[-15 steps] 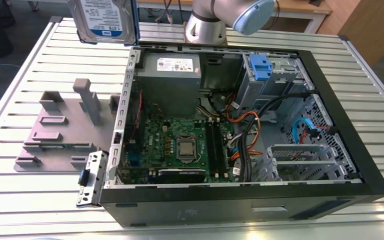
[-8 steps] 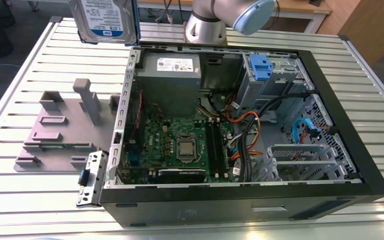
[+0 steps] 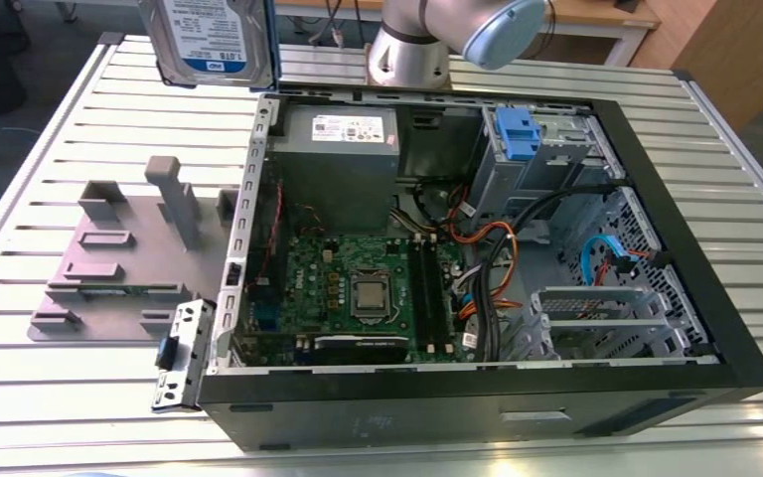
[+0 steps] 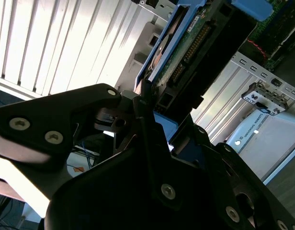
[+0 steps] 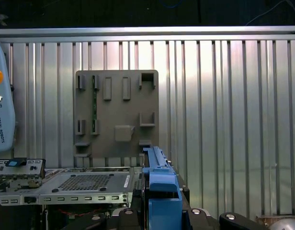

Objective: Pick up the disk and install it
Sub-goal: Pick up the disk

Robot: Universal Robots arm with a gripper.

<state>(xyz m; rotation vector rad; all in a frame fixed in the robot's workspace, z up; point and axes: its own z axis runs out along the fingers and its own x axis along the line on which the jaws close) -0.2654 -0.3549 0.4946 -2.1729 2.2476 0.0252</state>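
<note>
The disk (image 3: 210, 40) hangs clear of the desk (image 3: 64, 119), label side towards the exterior view. It sits past the far corner of the open computer case (image 3: 699, 248), on the exterior view's left. In the second wrist view the gripper (image 4: 148, 98) is pinching it by 1 side, with the disk's long axis running across the jaws (blue rail edge-on). The drive cage (image 3: 554, 149) with its small blue clip (image 3: 516, 132) lies well apart, towards the exterior view's right. The case holds a motherboard (image 3: 355, 288), a power supply (image 3: 339, 159) and cables. The grey fixture tray (image 3: 116, 248) has no drive in it.

You see the disk (image 3: 210, 40) cut off by the exterior view's upper edge; in the second wrist view, the end effector (image 4: 150, 112) hides perhaps its near side.
</note>
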